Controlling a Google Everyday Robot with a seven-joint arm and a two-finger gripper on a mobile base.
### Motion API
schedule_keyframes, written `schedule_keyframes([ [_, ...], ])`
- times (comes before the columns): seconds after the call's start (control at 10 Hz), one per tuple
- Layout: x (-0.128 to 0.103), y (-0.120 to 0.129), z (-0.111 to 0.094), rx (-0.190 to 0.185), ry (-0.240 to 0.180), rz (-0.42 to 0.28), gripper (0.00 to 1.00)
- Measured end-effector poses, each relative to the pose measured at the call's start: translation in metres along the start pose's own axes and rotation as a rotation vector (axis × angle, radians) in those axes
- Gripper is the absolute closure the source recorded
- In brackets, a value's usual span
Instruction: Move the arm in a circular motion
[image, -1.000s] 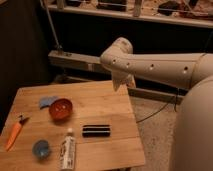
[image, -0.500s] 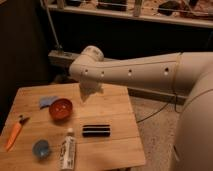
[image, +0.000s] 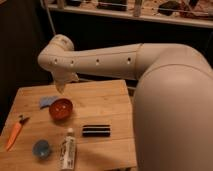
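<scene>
1. Concerning the arm (image: 115, 60): cream-white, thick and rounded; runs from a bulky segment at lower right leftward to a bent joint at upper left, then turns downward; held clear above the wooden table (image: 107, 100), probably to let a sweep pass over everything without contact.
2. At its flared tip, the gripper (image: 61, 85): points down over the table's far left part, just behind and above the red bowl (image: 61, 108); nothing seen in its hold; whether open or closed, cannot tell.
3. Judged against the task: looks like a point on the left side of a loop; calls for no grasp, only for height and free space.
4. Just beside the bowl's left rear: a blue cloth-like piece (image: 46, 101); with the bowl, nearest to the tip, hence likeliest to be clipped on any dip of the loop.
5. Further out on the table: a black bar (image: 96, 131) near the middle front; a white tube (image: 67, 152) and a blue cup (image: 41, 148) at the front; an orange tool (image: 15, 134) by the left edge; all low-lying, well apart from the arm.
6. Behind: metal shelving (image: 135, 15) along the back; seems close to the bent joint, though depth cannot be judged; worth minding on the far part of the circle.
</scene>
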Motion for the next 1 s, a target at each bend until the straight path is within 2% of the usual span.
schedule_keyframes([
  [0.2,-0.029,-0.024,-0.004,0.031,-0.028,0.019,0.35],
  [0.3,-0.032,-0.058,-0.007,0.072,-0.024,0.067,0.35],
  [0.4,-0.029,-0.083,-0.009,0.094,-0.023,0.117,0.35],
  [0.5,-0.011,-0.123,-0.011,0.126,-0.01,0.203,0.35],
  [0.7,0.05,-0.194,-0.016,0.174,0.025,0.397,0.35],
  [0.9,0.112,-0.237,-0.025,0.2,0.051,0.556,0.35],
  [1.0,0.155,-0.256,-0.03,0.219,0.077,0.635,0.35],
])
